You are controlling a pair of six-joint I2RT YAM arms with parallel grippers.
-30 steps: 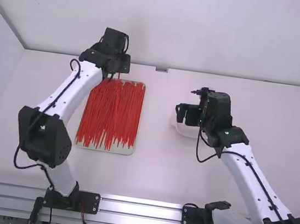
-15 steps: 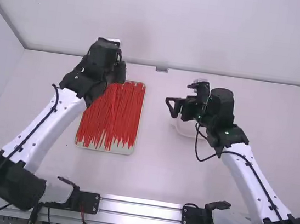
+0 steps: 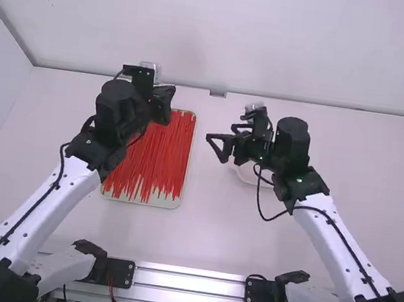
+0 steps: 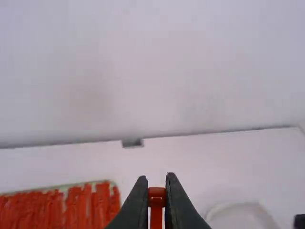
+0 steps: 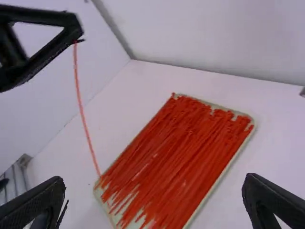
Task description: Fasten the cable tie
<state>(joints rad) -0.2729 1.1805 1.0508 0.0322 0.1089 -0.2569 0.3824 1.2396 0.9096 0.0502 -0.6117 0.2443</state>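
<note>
**Cable tie and surroundings.** A single red cable tie [image 4: 156, 209] was held by its head, pinched between the closed-in fingers of the left gripper [image 4: 156, 179], above the far edge of the tray [image 3: 143, 202]. The tray was covered by a pile of red ties [image 3: 153, 152]. The right gripper [image 5: 153, 182] was held above the table [image 3: 200, 225] just beside the tray, on the side away from the left arm, with its fingers spread wide. A pale shallow dish [image 3: 246, 174] lay farther from the tray and was partly covered by the right arm. A small grey bracket [image 3: 218, 93] was set at the table's far edge, beyond the tray.

The right wrist view showed the tie hanging from the left gripper as a thin curved strand. The left wrist view showed its clamped head. In the high view the strand could not be told from the pile behind it.
</note>
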